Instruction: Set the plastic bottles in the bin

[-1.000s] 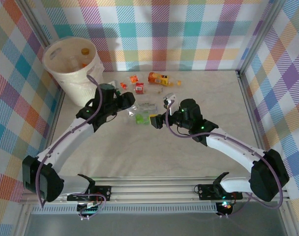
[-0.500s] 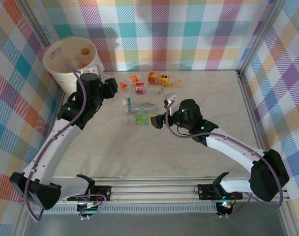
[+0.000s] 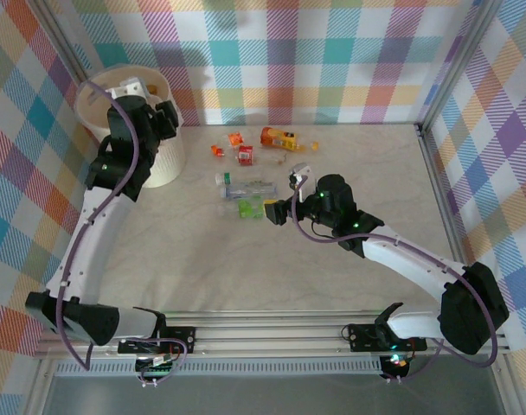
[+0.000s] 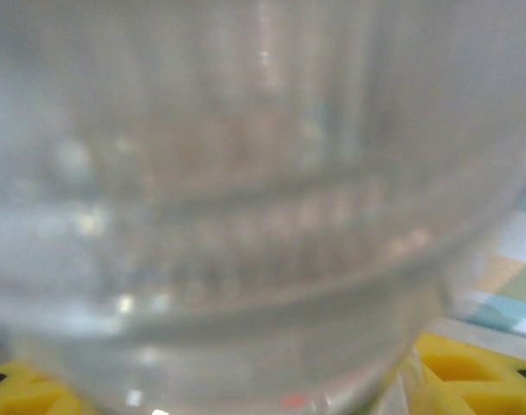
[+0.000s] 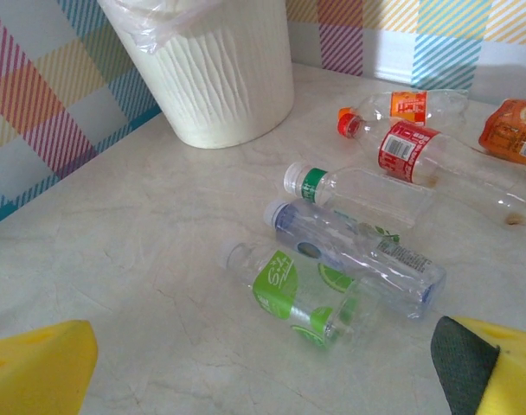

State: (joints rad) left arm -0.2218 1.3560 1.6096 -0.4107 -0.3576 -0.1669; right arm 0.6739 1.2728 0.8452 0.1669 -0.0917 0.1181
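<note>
The left hand (image 3: pixel 159 114) grips a clear ribbed plastic bottle (image 4: pixel 246 190) above the rim of the cream-white round plastic bin (image 3: pixel 163 160). The right hand (image 5: pixel 263 372) hangs wide open over the pale marbled table (image 5: pixel 142 251), near a green-labelled clear bottle (image 5: pixel 302 298) lying among others.

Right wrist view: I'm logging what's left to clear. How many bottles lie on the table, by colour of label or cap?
Orange-labelled bottles: 2
Red-labelled bottle: 1
Green-marked bottles: 2
Bluish-capped bottle: 1
Total: 6
</note>
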